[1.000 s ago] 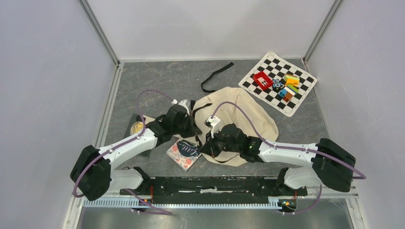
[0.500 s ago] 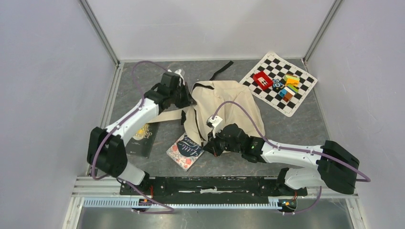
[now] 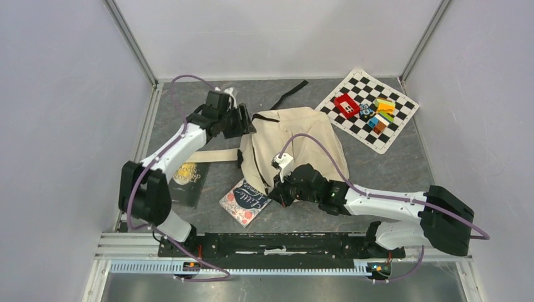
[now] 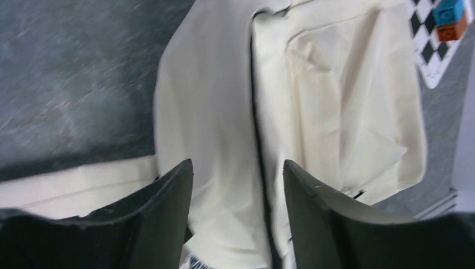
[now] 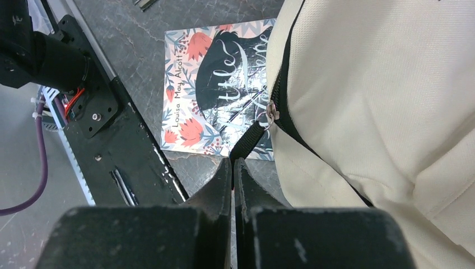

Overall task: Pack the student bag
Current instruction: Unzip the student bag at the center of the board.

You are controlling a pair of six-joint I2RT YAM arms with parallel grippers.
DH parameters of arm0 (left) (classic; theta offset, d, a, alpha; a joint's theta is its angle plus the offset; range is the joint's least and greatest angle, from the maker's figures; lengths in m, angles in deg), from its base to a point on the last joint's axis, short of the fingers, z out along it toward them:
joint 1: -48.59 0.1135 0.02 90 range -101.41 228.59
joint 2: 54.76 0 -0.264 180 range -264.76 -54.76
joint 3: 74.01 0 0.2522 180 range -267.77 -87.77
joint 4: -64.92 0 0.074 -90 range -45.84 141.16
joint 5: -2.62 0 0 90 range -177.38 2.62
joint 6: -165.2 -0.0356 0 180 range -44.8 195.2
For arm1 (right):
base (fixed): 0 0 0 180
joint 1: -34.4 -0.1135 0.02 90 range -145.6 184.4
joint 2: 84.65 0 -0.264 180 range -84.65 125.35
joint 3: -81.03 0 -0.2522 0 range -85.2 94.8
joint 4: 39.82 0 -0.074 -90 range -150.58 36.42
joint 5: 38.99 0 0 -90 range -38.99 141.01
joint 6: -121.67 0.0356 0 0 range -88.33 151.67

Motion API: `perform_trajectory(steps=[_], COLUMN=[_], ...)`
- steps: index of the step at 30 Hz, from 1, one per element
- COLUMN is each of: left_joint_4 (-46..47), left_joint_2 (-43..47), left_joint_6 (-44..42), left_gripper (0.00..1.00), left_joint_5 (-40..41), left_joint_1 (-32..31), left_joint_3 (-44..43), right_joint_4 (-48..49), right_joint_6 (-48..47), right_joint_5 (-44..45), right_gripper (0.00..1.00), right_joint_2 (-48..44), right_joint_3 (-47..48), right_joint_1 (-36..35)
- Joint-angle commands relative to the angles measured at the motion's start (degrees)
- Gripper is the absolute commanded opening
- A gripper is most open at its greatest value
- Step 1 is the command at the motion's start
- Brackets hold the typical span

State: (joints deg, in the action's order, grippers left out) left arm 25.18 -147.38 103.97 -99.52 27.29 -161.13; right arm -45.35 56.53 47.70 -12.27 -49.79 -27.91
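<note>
The student bag (image 3: 283, 126), a cream canvas backpack with black zippers, lies flattened in the middle of the table. My left gripper (image 3: 245, 121) hovers at its far left edge. In the left wrist view that gripper (image 4: 238, 174) is open, with only the bag's fabric (image 4: 336, 101) below it. My right gripper (image 3: 277, 194) is at the bag's near left corner. In the right wrist view it (image 5: 232, 161) is shut on the black zipper pull strap (image 5: 249, 140), which leads to the slider (image 5: 273, 111).
A floral book (image 3: 242, 202) lies partly under the bag's near corner, and a dark book (image 3: 187, 181) lies to its left. A cream shoulder strap (image 3: 214, 154) trails left. A checkerboard mat (image 3: 390, 129) with toy blocks (image 3: 378, 113) sits at the back right. A loose black strap (image 3: 286, 97) lies behind the bag.
My left arm swung from the table's middle to the far left of the bag, dragging the bag's top edge there, then opened and let go. My right gripper stayed shut on the zipper pull strap.
</note>
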Motion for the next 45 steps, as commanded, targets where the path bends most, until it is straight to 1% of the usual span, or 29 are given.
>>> perform_trajectory(steps=[1,3,5,7,11,14,18,19,20,21,22,24,25,27,28,32,37,39,41,42,45], left_joint_4=[3.1,3.2,4.2,5.6,10.7,14.6,17.3,18.0,18.6,18.8,18.7,17.3,16.6,14.5,12.5,4.4,-11.2,-17.1,-22.7,-24.5,-25.2], left_joint_2=[10.5,14.7,18.9,22.8,29.0,29.3,24.1,22.7,21.3,19.9,19.1,18.6,18.7,18.7,18.4,14.1,2.7,-1.1,-3.8,-4.4,-3.4], left_joint_6=[-0.1,1.8,4.5,7.3,13.5,16.9,18.0,17.9,17.5,17.1,16.1,13.8,12.3,8.7,6.4,-2.1,-11.5,-15.5,-19.7,-21.6,-24.9], left_gripper=[0.71,0.75,0.77,0.78,0.84,0.87,0.87,0.84,0.79,0.7,0.54,0.27,0.16,0.04,0.02,0.02,0.02,0.02,0.02,0.02,0.02], left_joint_5=[3.1,3.9,3.1,2.4,1.7,1.7,1.4,1.4,1.5,1.6,2.0,3.8,4.5,5.6,6.2,5.5,1.1,1.1,1.9,2.4,3.2], left_joint_1=[0.5,0.4,-0.2,-1.8,-5.7,-8.5,-12.0,-12.9,-13.4,-13.6,-13.6,-13.6,-13.6,-13.6,-13.6,-13.6,-13.5,-13.5,-13.4,-13.2,-12.2], left_joint_3=[9.8,14.7,19.5,24.1,30.3,32.8,32.4,31.7,31.2,30.2,29.1,25.2,23.1,17.3,13.2,-4.8,-31.8,-39.6,-44.5,-45.2,-42.7], right_joint_4=[0.2,0.9,1.8,2.7,3.5,3.5,3.4,3.1,2.8,2.2,1.2,-1.1,-2.3,-5.6,-7.4,-13.6,-17.2,-17.2,-17.2,-17.4,-18.5], right_joint_6=[0.4,0.6,1.0,1.4,1.7,1.8,1.7,1.7,1.7,1.7,1.6,1.3,1.0,0.5,0.1,-1.7,-2.4,-2.1,-2.1,-2.1,-2.6], right_joint_5=[-2.0,-2.0,-2.3,-2.8,-3.7,-3.8,-3.4,-3.1,-2.7,-2.2,-1.7,0.0,1.3,4.5,6.3,12.8,21.3,23.5,25.4,26.3,28.7], right_gripper=[0.0,0.0,0.0,0.0,0.0,0.0,0.0,0.0,0.0,0.0,0.0,0.0,0.0,0.0,0.0,0.0,0.0,0.0,0.0,0.0,0.0], right_joint_2=[1.1,1.9,2.7,3.5,4.6,4.8,4.2,3.9,3.6,3.0,2.4,1.3,0.8,-0.2,-0.7,-1.6,-2.9,-3.9,-5.2,-5.8,-7.9], right_joint_3=[1.8,2.3,2.5,2.8,2.9,2.9,2.9,2.9,3.1,3.4,3.9,5.2,6.1,8.2,9.6,15.9,23.1,24.4,24.8,24.7,23.7], right_joint_1=[-0.6,-0.6,-0.6,-0.6,-0.7,-0.7,-0.8,-0.8,-0.8,-0.8,-0.8,-0.8,-0.8,-0.8,-0.8,-0.8,-0.5,-0.4,-0.2,-0.1,0.8])
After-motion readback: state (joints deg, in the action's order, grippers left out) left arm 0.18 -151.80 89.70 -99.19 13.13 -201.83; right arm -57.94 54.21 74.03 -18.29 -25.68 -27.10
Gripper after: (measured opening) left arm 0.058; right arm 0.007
